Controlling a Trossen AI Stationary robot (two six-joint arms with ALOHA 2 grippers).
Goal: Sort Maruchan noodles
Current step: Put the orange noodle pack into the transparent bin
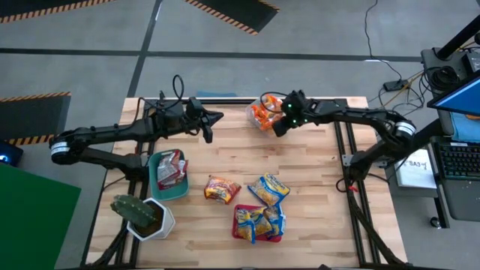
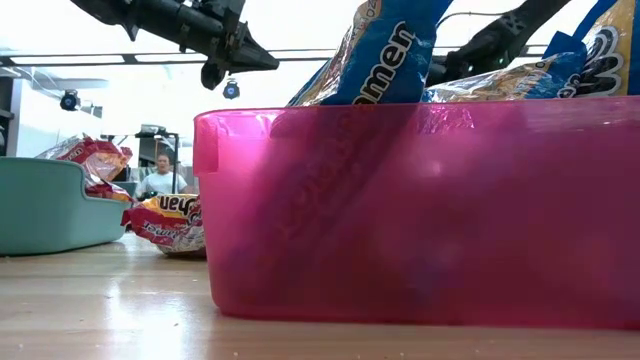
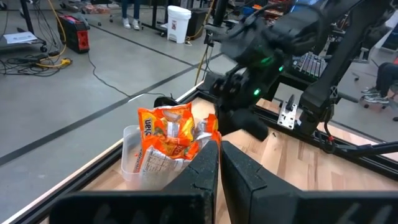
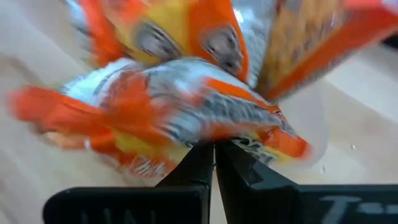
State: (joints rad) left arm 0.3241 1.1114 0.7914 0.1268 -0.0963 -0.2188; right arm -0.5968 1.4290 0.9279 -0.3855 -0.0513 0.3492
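A clear bin [image 1: 261,114] at the table's far edge holds several orange noodle packets [image 3: 168,134]. My right gripper [image 1: 279,127] is shut, close beside these packets [image 4: 186,99] on the bin's right. My left gripper [image 1: 208,127] is shut and empty, in the air left of the clear bin, its fingers [image 3: 205,168] pointing toward it. A teal bin [image 1: 159,186] holds silver/red packets [image 1: 171,169]. A red bin [image 1: 241,234] holds blue-and-yellow packets [image 1: 259,221]. One reddish-orange packet [image 1: 222,189] and one blue-and-yellow packet [image 1: 268,187] lie loose on the table. My right gripper has its shut fingertips [image 4: 205,155] right at the lower edge of an orange packet [image 4: 249,140] in the clear bin. I cannot tell whether they touch it.
A potted cactus [image 1: 142,214] stands at the near left corner, next to the teal bin. The low view looks past the red bin [image 2: 400,220] and shows a person [image 2: 160,178] in the room beyond. Bare wood lies between the bins and the far edge.
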